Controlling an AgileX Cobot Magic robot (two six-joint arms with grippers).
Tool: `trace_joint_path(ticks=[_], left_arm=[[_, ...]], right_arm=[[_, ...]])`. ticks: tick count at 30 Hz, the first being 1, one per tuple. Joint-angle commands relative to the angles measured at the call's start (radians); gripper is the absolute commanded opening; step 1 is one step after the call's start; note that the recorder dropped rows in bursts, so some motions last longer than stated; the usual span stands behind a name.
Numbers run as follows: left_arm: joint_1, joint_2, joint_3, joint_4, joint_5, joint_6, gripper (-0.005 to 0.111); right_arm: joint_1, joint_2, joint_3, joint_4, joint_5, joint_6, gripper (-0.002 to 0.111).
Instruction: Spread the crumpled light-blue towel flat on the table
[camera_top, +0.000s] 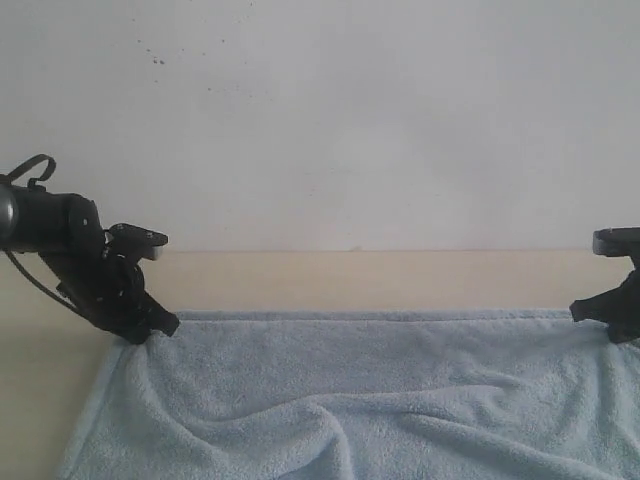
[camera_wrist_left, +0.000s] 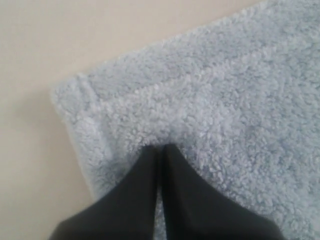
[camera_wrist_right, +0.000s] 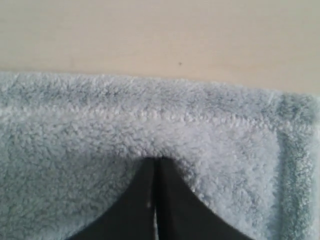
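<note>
The towel (camera_top: 380, 390) lies opened across the table (camera_top: 350, 280), its far hem running straight along the far edge with a strip of bare table beyond it. The left claw (camera_top: 165, 325) sits at the towel's far-left corner and the right claw (camera_top: 578, 311) at its far-right corner. Both are shut tight, tips sunk in the pile just inside the hem, and the cloth puckers around each tip, so each seems to pinch a small tuft of towel. The job looks mostly done, but soft ridges cross the middle and fan out from the left claw, and the near part runs out of view, so I cannot tell how it lies. The risk is in the grip: with so little cloth caught, a harder pull apart could let one corner slip free and slacken the hem. Lifting either corner — or dragging unevenly — would likely skew the hem and gather fresh folds. Letting go may also leave a pinched peak at each corner.
</note>
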Motion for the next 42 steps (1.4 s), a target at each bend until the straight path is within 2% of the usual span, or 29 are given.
trace_joint_path(ticks=[1, 7, 11, 14, 15, 16, 21, 26, 30, 36, 42], left_arm=[[0.000, 0.048, -0.070, 0.055, 0.004, 0.005, 0.004], [0.000, 0.028, -0.125, 0.073, 0.007, 0.021, 0.004], [0.000, -0.098, -0.132, 0.028, 0.007, 0.021, 0.004], [-0.002, -0.141, -0.108, -0.111, 0.135, 0.064, 0.004], [-0.004, -0.141, -0.077, -0.168, 0.196, 0.137, 0.004], [-0.004, -0.141, -0.053, -0.177, 0.204, 0.185, 0.004], [-0.004, -0.141, 0.052, -0.181, 0.154, 0.222, 0.004], [-0.013, -0.139, 0.135, -0.327, 0.028, 0.369, 0.004], [-0.013, -0.135, 0.135, -0.300, -0.009, 0.369, 0.004], [-0.013, -0.062, 0.125, -0.280, 0.016, 0.388, 0.004], [-0.013, 0.035, 0.036, -0.114, 0.036, 0.291, 0.004]], right_arm=[[-0.003, 0.008, 0.000, -0.011, -0.091, -0.001, 0.000], [-0.003, -0.023, 0.000, -0.011, -0.104, -0.023, 0.000], [-0.003, -0.134, -0.002, -0.008, -0.064, -0.019, 0.000], [-0.003, -0.154, 0.000, -0.007, 0.116, 0.052, 0.000], [-0.003, -0.135, 0.000, -0.007, 0.219, 0.064, 0.000], [-0.003, -0.128, 0.000, -0.009, 0.247, 0.064, 0.000], [-0.003, -0.113, 0.037, -0.040, 0.264, 0.066, 0.000], [-0.003, -0.066, 0.037, -0.054, 0.211, 0.070, 0.000], [-0.003, -0.040, 0.035, -0.064, 0.156, 0.070, 0.000], [-0.003, -0.003, 0.035, -0.064, 0.111, 0.073, 0.000], [-0.003, 0.007, 0.035, -0.064, 0.028, 0.070, 0.000]])
